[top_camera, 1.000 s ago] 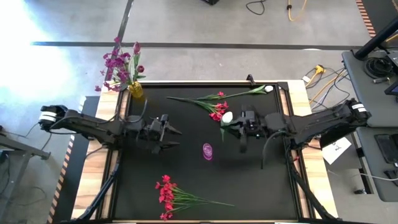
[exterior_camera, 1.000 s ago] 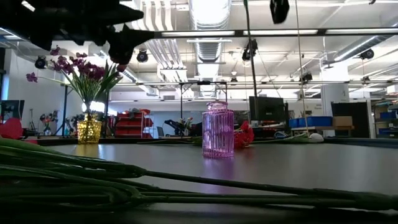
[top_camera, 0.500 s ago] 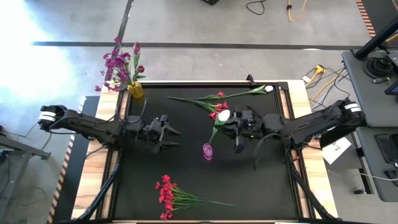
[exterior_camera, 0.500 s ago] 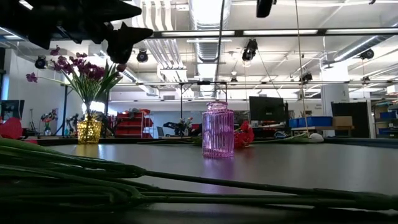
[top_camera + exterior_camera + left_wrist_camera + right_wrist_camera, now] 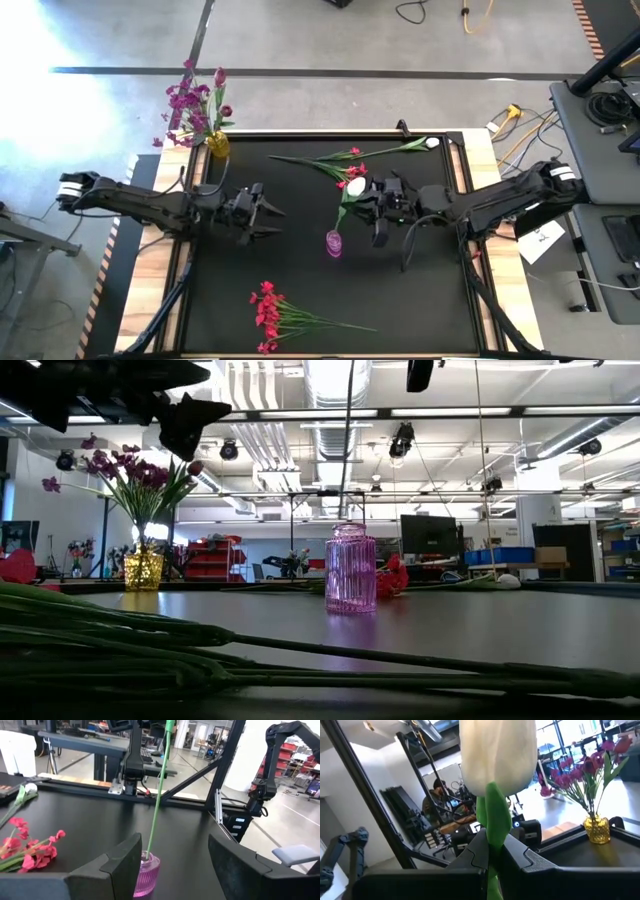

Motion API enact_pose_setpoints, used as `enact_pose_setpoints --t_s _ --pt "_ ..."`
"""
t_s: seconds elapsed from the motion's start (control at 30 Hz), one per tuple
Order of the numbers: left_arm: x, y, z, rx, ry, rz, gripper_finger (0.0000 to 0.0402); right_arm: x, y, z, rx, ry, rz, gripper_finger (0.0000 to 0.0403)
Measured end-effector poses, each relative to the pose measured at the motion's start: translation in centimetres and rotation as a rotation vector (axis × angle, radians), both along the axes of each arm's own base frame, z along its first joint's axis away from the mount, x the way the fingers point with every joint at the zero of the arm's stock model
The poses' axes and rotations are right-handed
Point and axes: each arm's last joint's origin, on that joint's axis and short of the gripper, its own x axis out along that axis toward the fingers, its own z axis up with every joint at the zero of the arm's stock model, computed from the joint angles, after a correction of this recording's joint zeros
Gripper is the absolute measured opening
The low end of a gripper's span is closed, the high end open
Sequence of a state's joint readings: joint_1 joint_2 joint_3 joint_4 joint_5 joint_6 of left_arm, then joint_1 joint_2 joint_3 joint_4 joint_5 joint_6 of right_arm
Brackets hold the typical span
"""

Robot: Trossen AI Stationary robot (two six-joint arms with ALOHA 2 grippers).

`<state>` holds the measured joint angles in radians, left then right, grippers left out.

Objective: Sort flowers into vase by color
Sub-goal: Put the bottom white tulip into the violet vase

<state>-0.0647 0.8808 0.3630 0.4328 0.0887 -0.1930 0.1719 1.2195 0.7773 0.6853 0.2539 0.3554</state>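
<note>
Clearly, the white tulip (image 5: 356, 186) is pinched upright by the right gripper (image 5: 374, 204), its stem end reaching the pink vase (image 5: 333, 243) directly below; the left gripper (image 5: 262, 215) is held spread nearby.

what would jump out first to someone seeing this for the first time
The right tool above the table's middle, shut on a white tulip whose green stem reaches down into the pink glass vase. Next, the gold vase of purple flowers at the far left corner, and the red flowers lying at the near edge.
</note>
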Motion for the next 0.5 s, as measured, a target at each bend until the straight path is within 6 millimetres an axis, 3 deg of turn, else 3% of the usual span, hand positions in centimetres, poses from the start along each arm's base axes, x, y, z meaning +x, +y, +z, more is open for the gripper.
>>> enact_pose_setpoints --t_s 0.5 --pt "-0.44 0.03 0.20 0.008 0.003 0.000 0.0214 -0.03 -0.01 -0.76 -0.024 0.094 -0.001 0.0013"
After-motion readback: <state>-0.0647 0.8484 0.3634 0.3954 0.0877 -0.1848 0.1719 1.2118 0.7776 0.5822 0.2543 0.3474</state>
